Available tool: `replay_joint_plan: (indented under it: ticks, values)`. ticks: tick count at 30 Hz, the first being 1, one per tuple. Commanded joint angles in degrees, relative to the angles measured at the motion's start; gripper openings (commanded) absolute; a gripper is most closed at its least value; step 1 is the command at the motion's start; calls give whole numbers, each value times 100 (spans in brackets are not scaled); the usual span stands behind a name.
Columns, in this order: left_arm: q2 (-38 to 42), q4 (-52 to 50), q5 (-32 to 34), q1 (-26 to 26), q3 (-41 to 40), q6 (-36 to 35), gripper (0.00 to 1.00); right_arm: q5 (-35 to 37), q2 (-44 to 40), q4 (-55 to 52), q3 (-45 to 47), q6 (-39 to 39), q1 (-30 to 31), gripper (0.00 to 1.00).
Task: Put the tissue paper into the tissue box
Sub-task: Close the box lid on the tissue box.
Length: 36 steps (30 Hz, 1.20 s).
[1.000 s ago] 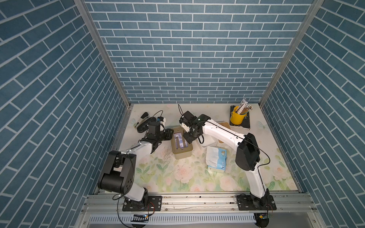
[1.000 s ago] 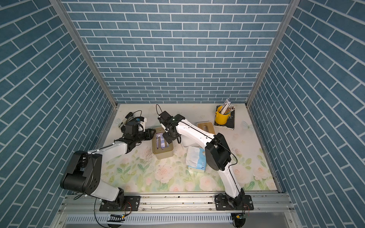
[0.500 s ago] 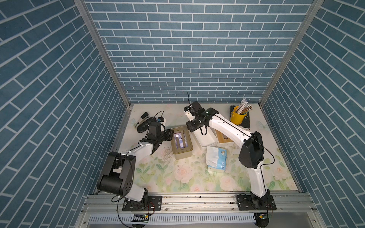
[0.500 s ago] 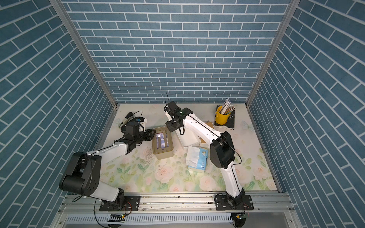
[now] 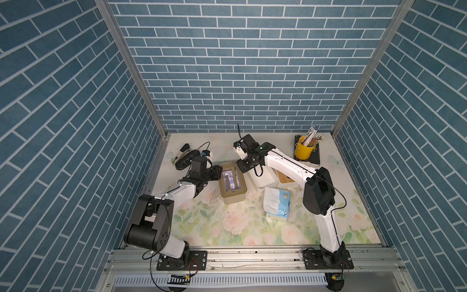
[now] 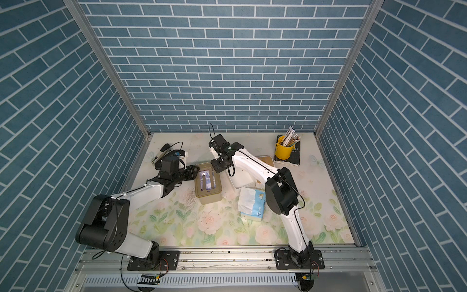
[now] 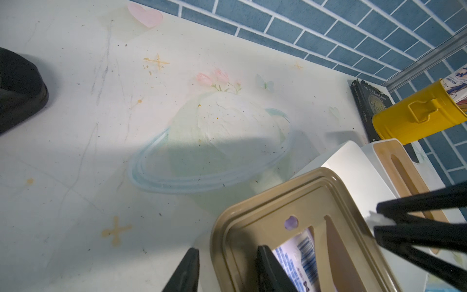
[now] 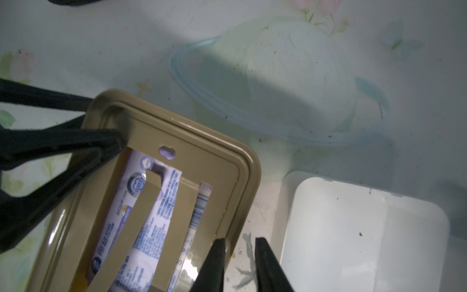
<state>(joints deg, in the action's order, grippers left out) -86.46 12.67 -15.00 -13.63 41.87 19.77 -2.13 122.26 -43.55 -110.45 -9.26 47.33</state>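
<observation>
A tan tissue box [image 5: 232, 196] [image 6: 208, 197] lies left of centre in both top views, and a purple-and-white tissue paper pack [image 5: 230, 180] [image 8: 151, 202] shows through its slotted face. My left gripper [image 5: 217, 173] [image 7: 227, 249] is shut on the box's far left rim [image 7: 252, 215], one finger outside and one in the opening. My right gripper [image 5: 243, 168] [image 8: 239, 239] hangs at the box's far right corner. Its jaws are nearly together, only table shows in the narrow gap, and one finger overlaps the rim [image 8: 202, 141].
An open white box [image 5: 262, 178] [image 8: 353, 227] stands just right of the tan box, with a wooden slotted lid [image 5: 285, 178] beyond it. A blue-and-white tissue pack [image 5: 276, 204] lies nearer the front. A yellow pencil cup [image 5: 303, 151] on a dark book is at back right, and a stapler [image 5: 182, 153] at back left.
My right arm has drawn back from over the tan box to its far right corner, and its jaws have narrowed a lot. The left gripper and the box have stayed put.
</observation>
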Motion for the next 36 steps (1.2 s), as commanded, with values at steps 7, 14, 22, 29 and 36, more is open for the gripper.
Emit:
replay_joint_plan:
  ticks: [7,14,22,29,36]
  values:
    - [-203,-1091,240,-52,-170,-68,42,-25,-428,-108,242,-208,377,17]
    - [-185,-1108,272,-53,-170,-88,42,258,-375,-57,484,-226,381,16]
    - [-190,-1108,293,-52,-178,-94,42,383,-600,24,564,-226,382,16]
    - [-189,-1106,288,-61,-170,-91,42,636,-670,-22,733,-191,355,21]
    - [-203,-1117,308,-70,-170,-96,42,622,-644,81,956,-199,357,23]
